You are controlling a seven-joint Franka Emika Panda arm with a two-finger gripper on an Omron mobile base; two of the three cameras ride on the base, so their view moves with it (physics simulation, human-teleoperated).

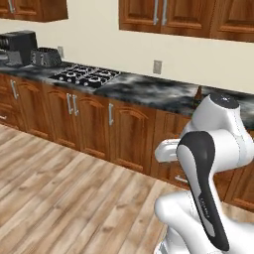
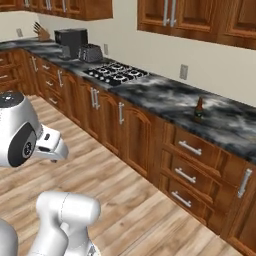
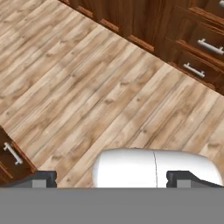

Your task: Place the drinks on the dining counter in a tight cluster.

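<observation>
One of the drinks, a slim brown bottle (image 2: 199, 108) with a green label, stands upright on the marbled wall counter (image 2: 165, 95), right of the cooktop. In the left base view the same bottle (image 1: 199, 94) peeks out just behind my arm's upper joint. The dining counter is out of view. My gripper (image 3: 114, 178) points down at the wooden floor. Its two dark fingertips (image 3: 41, 177) stand far apart with nothing between them, so it is open and far from the bottle.
A gas cooktop (image 1: 87, 75), a toaster (image 1: 45, 57) and a black coffee machine (image 1: 20, 47) sit on the wall counter, with a knife block (image 2: 42, 32) in the far corner. Wooden cabinets and drawers (image 2: 187, 175) line the floor's far side. Open plank floor (image 1: 59, 198) lies in front.
</observation>
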